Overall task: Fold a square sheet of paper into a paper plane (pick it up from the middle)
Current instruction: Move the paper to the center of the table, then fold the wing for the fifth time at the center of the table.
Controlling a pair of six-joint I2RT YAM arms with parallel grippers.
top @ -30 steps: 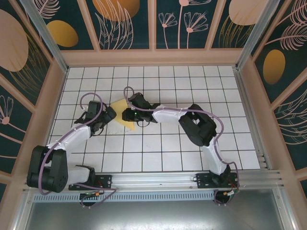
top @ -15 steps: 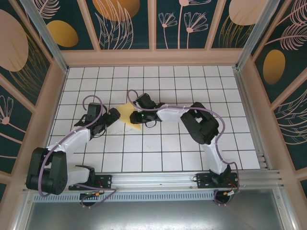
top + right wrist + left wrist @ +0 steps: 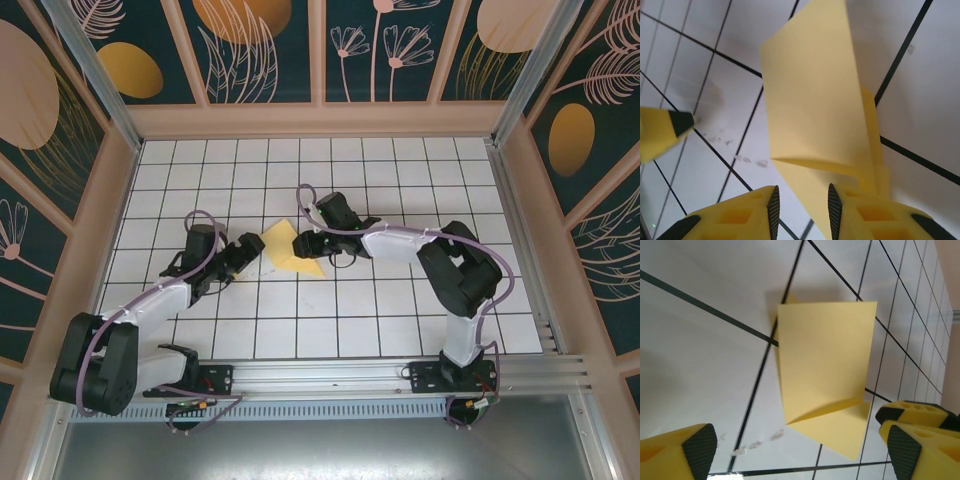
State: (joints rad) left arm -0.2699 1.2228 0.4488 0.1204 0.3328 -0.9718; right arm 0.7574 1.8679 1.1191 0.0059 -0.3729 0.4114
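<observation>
Top external | sheet lies between the arms | left fingers spread wide | right fingers nearer, narrowly parted at its corner, grip unclear

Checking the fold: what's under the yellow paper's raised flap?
Under the raised flap: the paper's lower layer, joined at the crease, over the tiled table. Tiles beneath that layer are covered.

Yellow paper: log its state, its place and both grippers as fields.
paper: yellow sheet, folded, one flap standing up from the crease
place: on the tiled table, between the two grippers
left gripper: wide open, facing the sheet
right gripper: narrowly open, the sheet's edge in its gap
plane: not yet formed
</observation>
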